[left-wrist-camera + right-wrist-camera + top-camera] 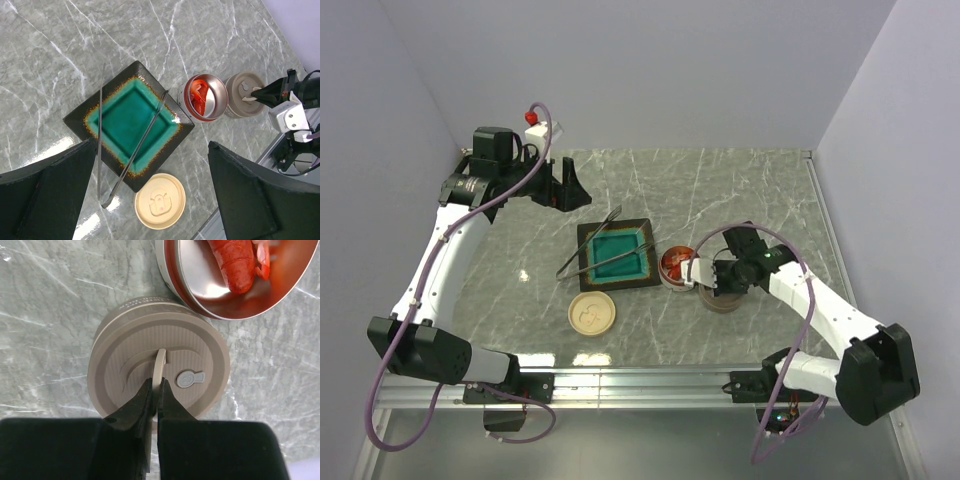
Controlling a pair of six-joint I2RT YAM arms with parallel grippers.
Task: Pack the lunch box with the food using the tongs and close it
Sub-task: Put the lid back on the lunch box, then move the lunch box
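Observation:
The lunch box [675, 265] [204, 97] [235, 285] is a round metal tin standing open, with red-orange food [198, 96] [234, 262] inside. Right beside it is its taupe round lid [243, 95] [159, 370]. My right gripper [718, 280] [156, 385] is shut on the lid's thin upright handle. The silver tongs [590, 243] [132, 150] lie across the teal tray [617, 254] [75, 120], their joined end off its near-left corner. My left gripper [563, 185] [152, 144] hangs open high over the back left, holding nothing.
A cream round inner lid [592, 312] [160, 201] lies flat on the marble just in front of the tray. Walls close the table at the back and sides, and a metal rail [650, 378] runs along the near edge.

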